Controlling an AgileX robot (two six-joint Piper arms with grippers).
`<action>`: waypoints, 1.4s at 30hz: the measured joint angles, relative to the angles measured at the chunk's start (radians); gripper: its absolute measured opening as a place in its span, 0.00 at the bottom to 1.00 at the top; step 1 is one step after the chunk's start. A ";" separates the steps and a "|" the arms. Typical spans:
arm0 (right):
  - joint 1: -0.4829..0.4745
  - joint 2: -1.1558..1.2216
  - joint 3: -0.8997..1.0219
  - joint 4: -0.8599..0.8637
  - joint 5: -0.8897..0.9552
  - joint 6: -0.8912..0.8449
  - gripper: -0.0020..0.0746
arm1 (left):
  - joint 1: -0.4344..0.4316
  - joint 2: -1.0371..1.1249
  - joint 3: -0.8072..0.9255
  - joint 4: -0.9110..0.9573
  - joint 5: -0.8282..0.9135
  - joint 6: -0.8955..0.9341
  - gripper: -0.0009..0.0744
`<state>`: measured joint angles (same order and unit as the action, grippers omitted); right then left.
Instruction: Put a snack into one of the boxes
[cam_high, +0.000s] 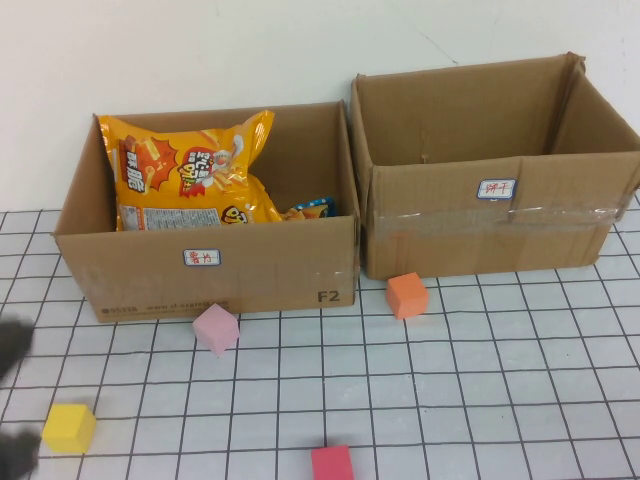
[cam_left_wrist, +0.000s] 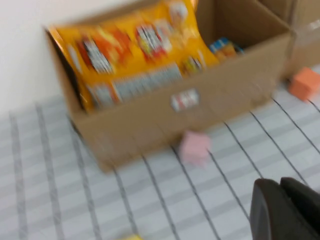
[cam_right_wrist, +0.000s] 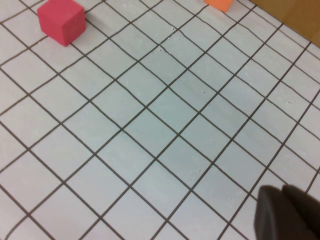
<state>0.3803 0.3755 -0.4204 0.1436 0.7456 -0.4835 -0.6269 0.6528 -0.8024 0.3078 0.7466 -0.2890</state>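
A large orange snack bag (cam_high: 190, 175) stands in the left cardboard box (cam_high: 215, 275), with a small blue-and-orange snack pack (cam_high: 312, 208) beside it. The right cardboard box (cam_high: 490, 225) looks empty. My left gripper (cam_left_wrist: 281, 184) is shut and empty, high over the grid mat in front of the left box (cam_left_wrist: 165, 117); the bag also shows in that view (cam_left_wrist: 135, 50). My left arm is a dark blur at the high view's left edge (cam_high: 12, 345). My right gripper (cam_right_wrist: 283, 191) is shut and empty above bare grid mat; it is out of the high view.
Foam cubes lie on the mat: pink (cam_high: 216, 328) before the left box, orange (cam_high: 407, 295) before the right box, yellow (cam_high: 69, 427) at front left, red (cam_high: 332, 463) at the front edge. The red cube (cam_right_wrist: 61, 20) shows in the right wrist view.
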 joint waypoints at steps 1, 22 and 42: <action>0.000 0.000 0.000 0.000 0.000 0.002 0.03 | 0.000 -0.024 0.031 -0.027 0.000 -0.002 0.01; 0.000 -0.002 0.000 0.000 0.001 0.008 0.03 | 0.164 -0.298 0.363 -0.220 0.081 0.006 0.01; 0.000 -0.002 0.000 0.000 0.001 0.012 0.03 | 0.601 -0.662 0.829 -0.413 -0.474 0.173 0.01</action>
<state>0.3803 0.3739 -0.4201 0.1436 0.7463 -0.4719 -0.0257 -0.0092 0.0266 -0.1049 0.2725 -0.1161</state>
